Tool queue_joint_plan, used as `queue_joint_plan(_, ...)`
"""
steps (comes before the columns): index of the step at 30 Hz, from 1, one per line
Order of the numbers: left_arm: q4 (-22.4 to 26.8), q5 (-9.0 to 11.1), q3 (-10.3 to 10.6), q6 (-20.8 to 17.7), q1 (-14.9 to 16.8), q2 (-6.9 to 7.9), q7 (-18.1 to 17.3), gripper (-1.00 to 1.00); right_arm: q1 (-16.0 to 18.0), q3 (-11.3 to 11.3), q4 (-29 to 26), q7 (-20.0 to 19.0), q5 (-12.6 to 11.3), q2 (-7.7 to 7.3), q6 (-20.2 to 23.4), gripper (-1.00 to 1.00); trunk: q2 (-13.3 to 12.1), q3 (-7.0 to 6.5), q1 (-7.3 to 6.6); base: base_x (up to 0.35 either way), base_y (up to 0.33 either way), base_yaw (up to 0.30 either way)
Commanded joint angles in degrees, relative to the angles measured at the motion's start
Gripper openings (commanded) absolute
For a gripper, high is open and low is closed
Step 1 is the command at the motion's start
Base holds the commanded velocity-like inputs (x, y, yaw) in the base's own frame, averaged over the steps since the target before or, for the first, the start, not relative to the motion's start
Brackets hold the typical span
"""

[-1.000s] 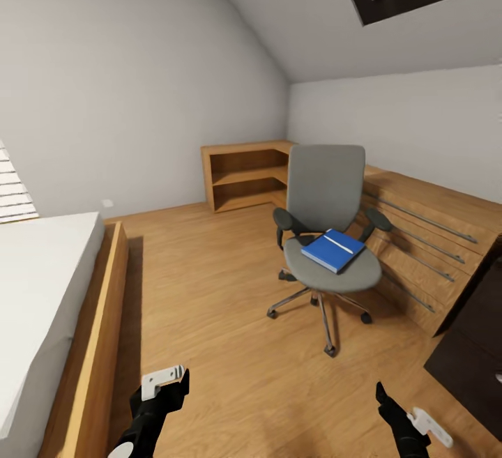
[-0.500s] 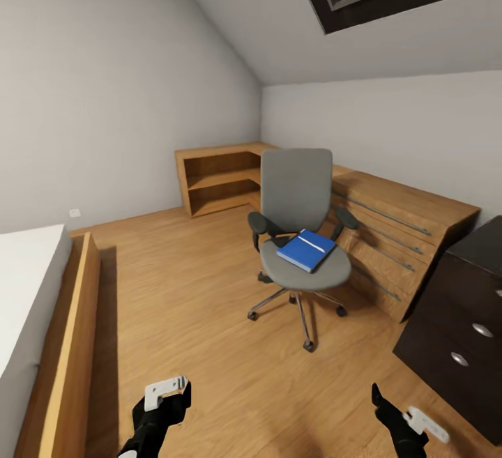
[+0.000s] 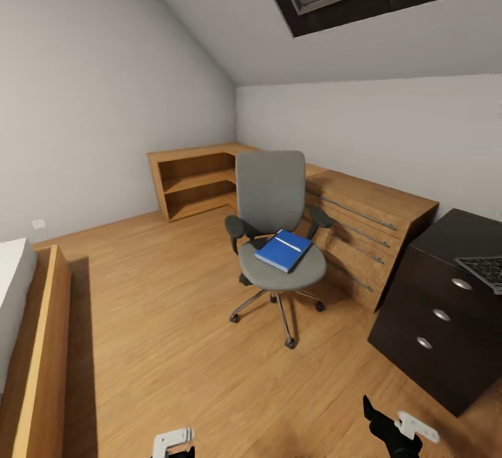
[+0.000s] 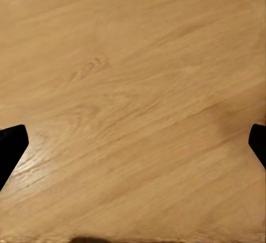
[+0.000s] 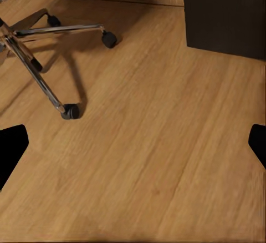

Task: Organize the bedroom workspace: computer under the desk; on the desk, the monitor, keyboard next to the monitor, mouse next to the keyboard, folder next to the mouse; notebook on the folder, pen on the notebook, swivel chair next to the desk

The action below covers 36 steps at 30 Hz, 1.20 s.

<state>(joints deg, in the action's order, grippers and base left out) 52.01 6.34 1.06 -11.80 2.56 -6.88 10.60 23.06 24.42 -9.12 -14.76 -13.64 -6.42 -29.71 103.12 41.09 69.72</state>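
Observation:
The grey swivel chair (image 3: 272,193) stands mid-room on the wood floor, apart from the desk. On its seat lies the blue folder (image 3: 279,252), with a slim white pen (image 3: 284,242) across it. The black desk (image 3: 432,346) with round silver knobs is at the right edge, and part of the keyboard (image 3: 488,270) shows on its top. My right gripper (image 3: 390,422) hangs low over the floor, short of the desk. In the wrist views, the left gripper (image 4: 133,143) and the right gripper (image 5: 133,143) are open over bare floor, fingers wide apart.
A light-wood dresser (image 3: 362,224) with long bar handles runs along the wall behind the chair, joining a corner shelf (image 3: 192,179). A bed frame (image 3: 38,346) lines the left side. The chair's chrome base (image 5: 50,60) and the desk's dark corner (image 5: 227,15) show in the right wrist view.
The head view has swung right: chair and dresser slid left in the picture, and the desk with the keyboard came into view. Both grippers sit lower in the picture, still open.

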Motion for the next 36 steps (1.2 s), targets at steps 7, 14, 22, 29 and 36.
queue_joint_plan(7, -6.3, 1.1, 0.0, 0.0, 0.3, 0.01, 0.2, 1.00, 0.1, -0.1, 0.6, -0.1, -0.3, 0.31, -0.4, 1.00, -2.8, -0.73, -1.55, 0.000, 0.000, -0.167)
queue_joint_plan(14, -7.5, 0.9, 0.0, 5.1, 0.3, -0.07, 0.3, 1.00, 0.1, -0.2, 0.6, -0.1, 0.0, 0.35, -0.6, 1.00, -3.2, -0.72, -1.77, 0.000, 0.000, -0.255)
queue_joint_plan(22, -8.3, 0.8, 0.1, 11.8, 0.3, -0.06, 0.3, 1.00, 0.1, -0.4, 0.5, -0.2, 0.1, 0.36, -0.7, 1.00, -3.2, -0.71, -1.77, 0.080, 0.070, -0.285)
queue_joint_plan(29, -9.3, 0.7, 0.2, 12.1, 0.3, -0.09, 0.4, 1.00, 0.1, -0.4, 0.5, -0.3, 0.8, 0.36, -0.8, 1.00, -3.2, -0.70, -1.77, 0.155, 0.137, -0.294)
queue_joint_plan(36, -9.4, 0.7, 0.2, 12.1, 0.3, -0.06, 0.5, 1.00, 0.0, -0.3, 0.6, -0.1, 5.8, 0.36, -0.7, 1.00, -3.2, -0.70, -1.77, 0.012, 0.010, -0.295)
